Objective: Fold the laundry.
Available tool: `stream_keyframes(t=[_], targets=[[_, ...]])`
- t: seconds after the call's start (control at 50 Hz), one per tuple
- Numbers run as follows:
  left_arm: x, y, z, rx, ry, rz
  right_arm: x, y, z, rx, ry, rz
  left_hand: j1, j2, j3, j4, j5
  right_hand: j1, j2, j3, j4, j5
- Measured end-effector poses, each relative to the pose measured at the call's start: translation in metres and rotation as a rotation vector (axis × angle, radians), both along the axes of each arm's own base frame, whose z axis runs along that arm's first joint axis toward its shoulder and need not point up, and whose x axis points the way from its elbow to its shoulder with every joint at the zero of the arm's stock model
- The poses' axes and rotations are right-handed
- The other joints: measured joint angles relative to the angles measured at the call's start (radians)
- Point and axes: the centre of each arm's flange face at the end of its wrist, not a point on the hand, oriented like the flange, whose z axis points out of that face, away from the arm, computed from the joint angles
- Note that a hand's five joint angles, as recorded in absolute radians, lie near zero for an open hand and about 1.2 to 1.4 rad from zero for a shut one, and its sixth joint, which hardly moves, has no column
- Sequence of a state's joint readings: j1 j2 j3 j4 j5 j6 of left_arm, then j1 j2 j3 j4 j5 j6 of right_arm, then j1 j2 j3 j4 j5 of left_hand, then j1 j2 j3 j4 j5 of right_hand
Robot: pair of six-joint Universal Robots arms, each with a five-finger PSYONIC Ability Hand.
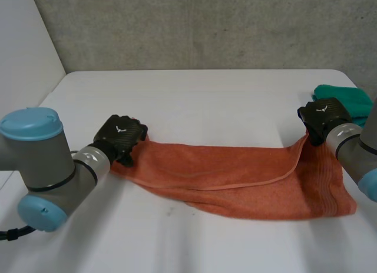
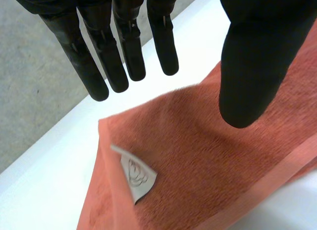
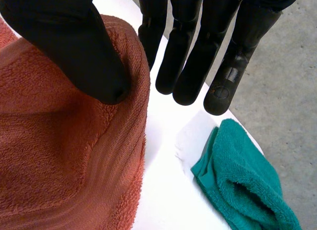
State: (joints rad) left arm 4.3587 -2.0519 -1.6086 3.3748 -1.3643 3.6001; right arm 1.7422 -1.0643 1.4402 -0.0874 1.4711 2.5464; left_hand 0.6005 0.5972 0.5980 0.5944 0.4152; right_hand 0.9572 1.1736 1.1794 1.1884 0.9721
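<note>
An orange towel point(image 1: 235, 179) lies folded lengthwise across the white table point(image 1: 206, 96). My left hand point(image 1: 121, 136) hovers at its left end. In the left wrist view this hand point(image 2: 124, 41) is open, its fingers straight and its thumb point(image 2: 252, 66) apart, just above the towel's corner point(image 2: 198, 155) and a grey label point(image 2: 136, 173). My right hand point(image 1: 324, 117) is at the towel's right end and holds an edge raised off the table. In the right wrist view its thumb point(image 3: 74, 46) presses the towel point(image 3: 59, 155) against straight fingers point(image 3: 188, 56).
A green cloth point(image 1: 347, 99) lies bunched at the table's back right corner, just beyond my right hand's fingertips point(image 3: 247, 175). The table's far edge runs close behind it, with a grey concrete wall beyond.
</note>
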Motion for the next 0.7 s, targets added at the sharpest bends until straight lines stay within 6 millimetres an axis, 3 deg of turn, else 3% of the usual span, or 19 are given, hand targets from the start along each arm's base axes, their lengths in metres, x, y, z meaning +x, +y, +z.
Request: stream_keyframes(t=[0.14, 0.28, 0.3, 0.34, 0.4, 0.42, 0.54, 0.7], targets=[[-0.009, 0.023, -0.001, 0.014, -0.004, -0.055, 0.000, 0.000, -0.001, 0.002, 0.000, 0.001, -0.083, -0.080, -0.077, -0.085, -0.085, 0.000, 0.000, 0.000, 0.000, 0.000], [-0.015, 0.022, -0.017, 0.046, -0.021, -0.068, 0.000, 0.001, -0.002, 0.006, 0.002, 0.001, -0.057, -0.059, -0.058, -0.062, -0.059, 0.000, 0.000, 0.000, 0.000, 0.000], [-0.015, 0.021, -0.018, 0.048, -0.022, -0.068, 0.000, 0.001, -0.002, 0.006, 0.002, 0.001, -0.021, -0.021, -0.021, -0.026, -0.022, 0.000, 0.000, 0.000, 0.000, 0.000], [-0.016, 0.016, -0.024, 0.054, -0.026, -0.064, 0.000, 0.001, -0.002, 0.005, 0.002, 0.002, 0.305, 0.277, 0.252, 0.258, 0.256, 0.000, 0.000, 0.000, 0.000, 0.000], [-0.017, 0.013, -0.024, 0.052, -0.026, -0.059, 0.000, 0.001, -0.001, 0.005, 0.003, 0.003, 0.415, 0.360, 0.356, 0.363, 0.360, 0.000, 0.000, 0.000, 0.000, 0.000], [-0.017, 0.011, -0.025, 0.050, -0.026, -0.056, 0.000, 0.001, -0.001, 0.005, 0.003, 0.004, 0.543, 0.574, 0.570, 0.579, 0.541, 0.000, 0.000, 0.000, 0.000, 0.000], [-0.014, 0.003, 0.006, -0.024, -0.005, -0.006, 0.000, 0.007, 0.016, -0.023, 0.046, 0.033, 0.543, 0.591, 0.588, 0.600, 0.541, 0.000, 0.000, 0.000, 0.000, 0.000], [0.001, 0.023, 0.081, -0.136, 0.039, 0.026, -0.004, 0.039, 0.087, -0.140, 0.186, 0.112, 0.543, 0.595, 0.589, 0.600, 0.541, 0.000, 0.000, 0.000, 0.000, 0.000]])
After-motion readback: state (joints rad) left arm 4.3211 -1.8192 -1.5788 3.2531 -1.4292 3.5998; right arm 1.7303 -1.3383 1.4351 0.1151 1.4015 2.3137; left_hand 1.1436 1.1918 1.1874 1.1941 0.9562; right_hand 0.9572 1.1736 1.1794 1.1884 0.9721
